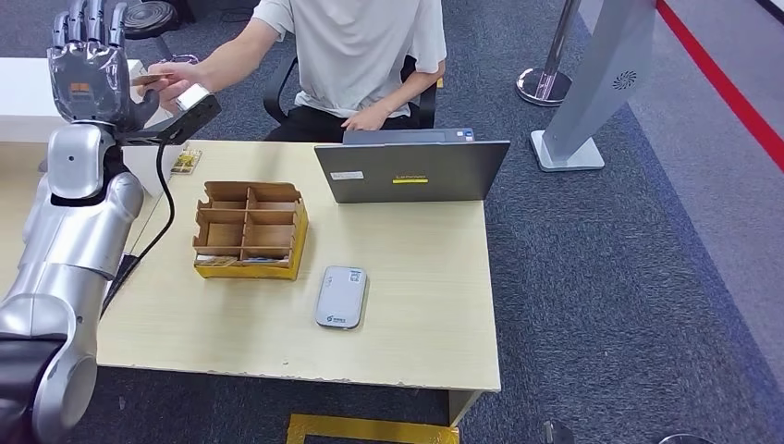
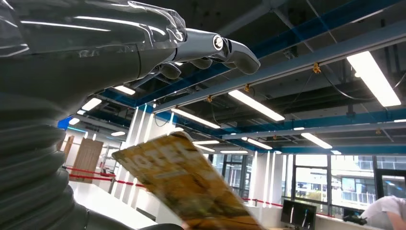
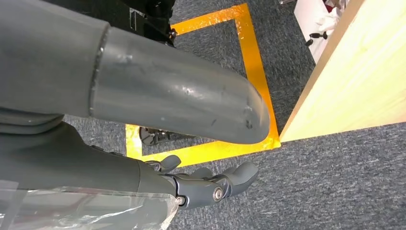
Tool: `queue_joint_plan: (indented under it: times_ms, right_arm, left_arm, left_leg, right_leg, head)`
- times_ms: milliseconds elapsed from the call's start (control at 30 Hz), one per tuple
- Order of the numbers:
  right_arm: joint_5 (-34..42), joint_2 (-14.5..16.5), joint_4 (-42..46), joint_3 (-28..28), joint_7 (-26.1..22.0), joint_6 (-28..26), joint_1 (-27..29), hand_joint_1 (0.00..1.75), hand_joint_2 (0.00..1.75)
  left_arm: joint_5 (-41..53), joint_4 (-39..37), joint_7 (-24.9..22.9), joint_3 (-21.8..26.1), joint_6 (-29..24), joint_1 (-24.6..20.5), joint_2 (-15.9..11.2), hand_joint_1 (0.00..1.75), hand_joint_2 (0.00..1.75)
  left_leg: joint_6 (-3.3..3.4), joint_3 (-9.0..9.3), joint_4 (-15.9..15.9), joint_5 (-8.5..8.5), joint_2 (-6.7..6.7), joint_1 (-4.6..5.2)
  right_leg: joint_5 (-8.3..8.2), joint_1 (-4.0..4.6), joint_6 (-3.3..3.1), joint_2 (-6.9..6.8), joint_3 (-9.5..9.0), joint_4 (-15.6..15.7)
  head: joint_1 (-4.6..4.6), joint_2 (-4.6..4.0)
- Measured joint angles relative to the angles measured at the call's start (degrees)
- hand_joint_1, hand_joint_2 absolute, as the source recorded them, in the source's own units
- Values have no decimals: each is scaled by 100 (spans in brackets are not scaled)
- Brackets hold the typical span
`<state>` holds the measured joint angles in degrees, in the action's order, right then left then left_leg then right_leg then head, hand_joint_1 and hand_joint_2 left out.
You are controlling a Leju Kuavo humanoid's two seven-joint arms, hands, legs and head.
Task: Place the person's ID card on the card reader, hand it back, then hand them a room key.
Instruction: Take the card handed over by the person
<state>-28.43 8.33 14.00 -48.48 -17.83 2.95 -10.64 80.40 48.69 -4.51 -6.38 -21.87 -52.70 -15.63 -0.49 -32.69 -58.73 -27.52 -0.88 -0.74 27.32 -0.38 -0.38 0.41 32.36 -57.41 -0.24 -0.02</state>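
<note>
My left hand [image 1: 90, 69] is raised at the table's far left corner, fingers pointing up. It is open and holds nothing; beside it is an orange room key [image 2: 186, 187] printed HOTEL; in the head view the key [image 1: 146, 80] sticks out from the seated person's hand. The person's hand [image 1: 176, 76] reaches across and holds the key. The grey card reader [image 1: 340, 297] lies on the table in front of a cardboard divider box [image 1: 250, 229] with cards in its near compartments. My right hand [image 3: 210, 184] hangs beside the table over the carpet, fingers loosely apart, holding nothing.
An open laptop [image 1: 411, 169] stands at the table's [image 1: 416, 324] far edge before the person. A small yellowish item [image 1: 185, 162] lies at the far left. A black cable [image 1: 166, 203] hangs from my left wrist. Yellow floor tape [image 3: 253, 62] marks the carpet; a white stand [image 1: 601, 83] is at right.
</note>
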Motion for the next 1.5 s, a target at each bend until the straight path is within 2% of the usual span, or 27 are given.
queue_joint_plan:
  times_ms: [333, 867, 1000, 1500]
  right_arm:
    - [78, -1, -10, 37, 36, -2, 42, 0, 0]
    - [83, -2, -15, 41, 37, -2, 75, 0, 0]
    - [84, -2, -15, 41, 37, -2, 75, 0, 0]
    - [133, -31, -19, 128, 32, -2, 78, 0, 0]
  left_arm:
    - [-46, -588, -16, -250, 24, -267, -103, 0, 175]
    - [-54, -740, -16, -361, 28, -280, -80, 0, 175]
    - [-57, -747, -16, -362, 31, -280, -78, 175, 175]
    - [-193, -657, 87, -491, 225, -168, -32, 175, 175]
  left_leg:
    - [0, -9, 0, 1, 8, -3]
    - [0, -12, 0, 1, 9, -3]
    - [0, -12, 0, 1, 9, -3]
    - [0, -16, 0, 1, 9, -2]
  right_leg:
    - [1, 1, 1, -8, 6, 0]
    - [1, 0, 1, -8, 8, 0]
    - [1, 1, 0, -8, 9, 0]
    - [1, 0, 1, -9, 12, 0]
  head:
    - [1, 0]
    - [0, 0]
    - [0, 0]
    - [0, 0]
